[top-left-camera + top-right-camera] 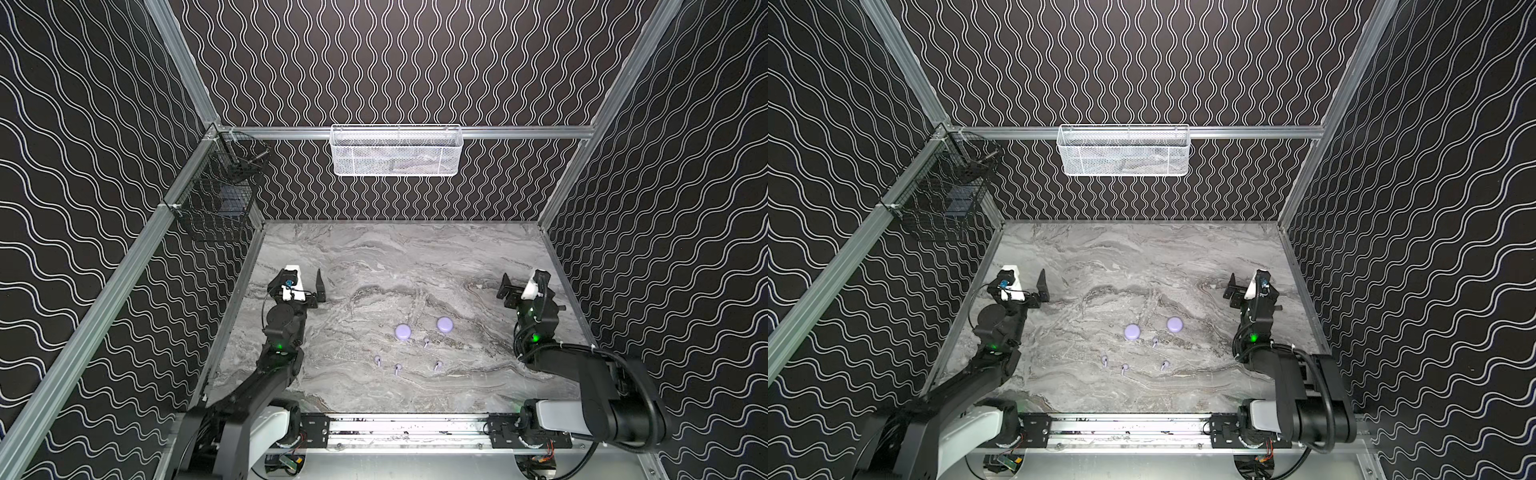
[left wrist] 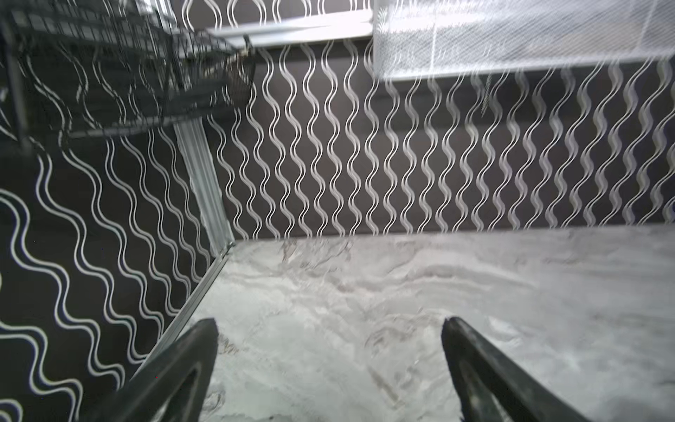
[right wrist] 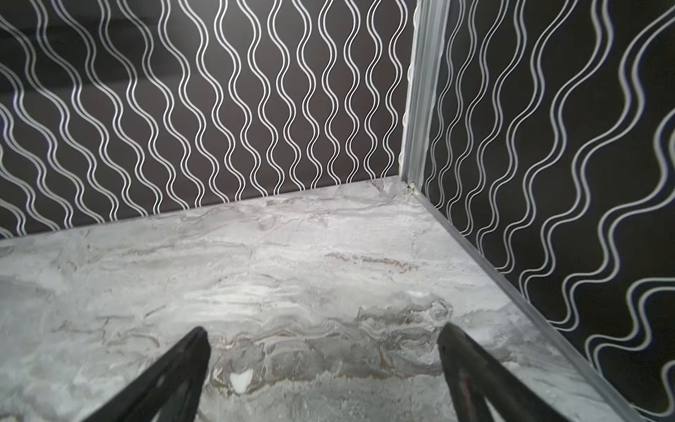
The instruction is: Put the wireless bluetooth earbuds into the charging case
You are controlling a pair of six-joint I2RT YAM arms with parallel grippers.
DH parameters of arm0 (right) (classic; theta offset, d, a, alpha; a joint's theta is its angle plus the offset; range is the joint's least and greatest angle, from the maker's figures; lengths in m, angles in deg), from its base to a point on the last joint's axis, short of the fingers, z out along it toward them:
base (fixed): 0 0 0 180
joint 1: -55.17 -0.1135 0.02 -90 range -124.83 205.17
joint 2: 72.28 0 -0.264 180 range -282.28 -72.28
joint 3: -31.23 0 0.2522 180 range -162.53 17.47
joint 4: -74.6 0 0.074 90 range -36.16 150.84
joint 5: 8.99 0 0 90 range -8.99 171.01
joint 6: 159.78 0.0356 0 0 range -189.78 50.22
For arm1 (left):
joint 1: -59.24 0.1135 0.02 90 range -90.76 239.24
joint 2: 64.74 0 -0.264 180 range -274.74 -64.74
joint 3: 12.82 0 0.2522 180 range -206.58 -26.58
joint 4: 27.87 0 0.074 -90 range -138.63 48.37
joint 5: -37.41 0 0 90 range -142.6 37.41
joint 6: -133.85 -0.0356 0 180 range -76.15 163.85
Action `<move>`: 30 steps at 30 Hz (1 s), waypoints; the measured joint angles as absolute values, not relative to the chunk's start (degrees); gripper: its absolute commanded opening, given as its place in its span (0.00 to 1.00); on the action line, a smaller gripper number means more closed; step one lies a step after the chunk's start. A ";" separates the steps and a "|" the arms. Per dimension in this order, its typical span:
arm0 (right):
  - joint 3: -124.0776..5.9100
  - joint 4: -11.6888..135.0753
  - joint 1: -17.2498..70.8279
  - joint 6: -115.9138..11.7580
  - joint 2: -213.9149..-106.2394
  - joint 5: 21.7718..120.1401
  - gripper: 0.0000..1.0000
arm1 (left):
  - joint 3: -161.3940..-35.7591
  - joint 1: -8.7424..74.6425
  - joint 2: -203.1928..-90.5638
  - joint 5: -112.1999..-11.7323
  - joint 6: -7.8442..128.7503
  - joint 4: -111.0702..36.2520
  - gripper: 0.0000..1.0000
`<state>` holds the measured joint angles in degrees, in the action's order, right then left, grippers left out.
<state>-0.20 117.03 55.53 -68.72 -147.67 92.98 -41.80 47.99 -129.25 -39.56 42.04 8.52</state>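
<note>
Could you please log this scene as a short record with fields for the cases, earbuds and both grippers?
Surface: grey marbled tabletop
Cases: left case and right case, round, lavender, apart, seemingly shut
Earbuds: four, loose on the tabletop: far earbud near the left case; left earbud, middle earbud, right earbud in a nearer row
Left gripper: open, empty, near the tabletop's left side
Right gripper: open, empty, near its right side
Baskets: white mesh basket and black wire basket on the frame

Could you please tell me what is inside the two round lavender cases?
Both cases look closed, so their insides are hidden. All four earbuds lie outside on the table.
</note>
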 measured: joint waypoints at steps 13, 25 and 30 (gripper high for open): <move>-25.03 68.72 51.42 -48.06 -141.86 107.38 1.00 | -49.06 24.85 -117.77 -34.09 45.98 -16.31 0.99; -22.91 56.94 29.20 -46.82 -137.40 109.35 1.00 | -48.25 14.01 -117.09 -45.81 45.65 -21.84 0.99; -22.89 54.52 22.27 -46.20 -139.85 107.14 1.00 | -46.65 13.85 -121.12 -43.27 50.15 -20.48 0.99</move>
<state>-22.89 54.52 22.27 -46.20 -139.85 107.14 -46.65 13.85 -121.12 -43.27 50.15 -20.48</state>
